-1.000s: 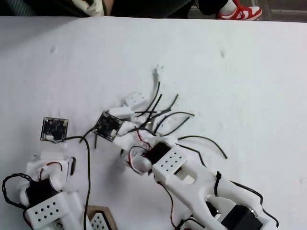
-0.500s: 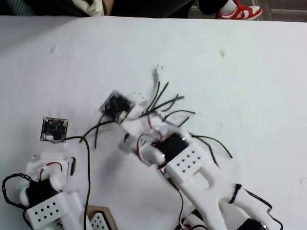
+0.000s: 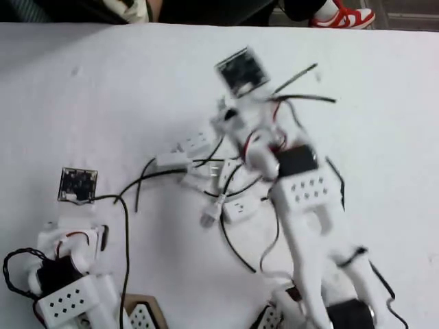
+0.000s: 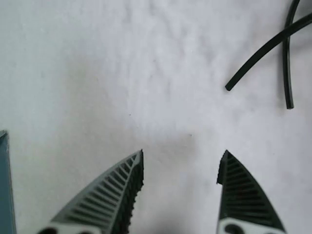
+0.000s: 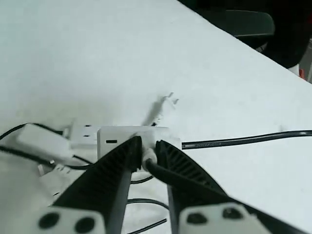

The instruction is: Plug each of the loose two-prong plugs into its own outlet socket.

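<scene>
My right gripper (image 5: 146, 146) is shut on a small white plug (image 5: 149, 157) with a black cord (image 5: 243, 140). A white block (image 5: 117, 139) with a slot lies just past its fingertips. From above, the right gripper (image 3: 232, 111) is over the far middle of the table, with its own black-faced square camera board at its tip. A second black square camera board, my left gripper's, is at the left. Near the front left corner, my left gripper (image 3: 72, 223) stands open (image 4: 180, 158) over bare table.
Loose white plugs (image 3: 195, 142) (image 3: 236, 209) and tangled black cords (image 3: 226, 233) lie in the table's middle. One black cord (image 3: 125, 226) runs from the left camera board to the front edge. Two cord ends (image 4: 287, 63) lie ahead of the left gripper. A person's shoe (image 3: 343, 15) is beyond the far edge.
The right arm has swung away from me and to the right, carrying a small white plug from the middle cluster to the far middle and dragging cords along. The left arm is unmoved.
</scene>
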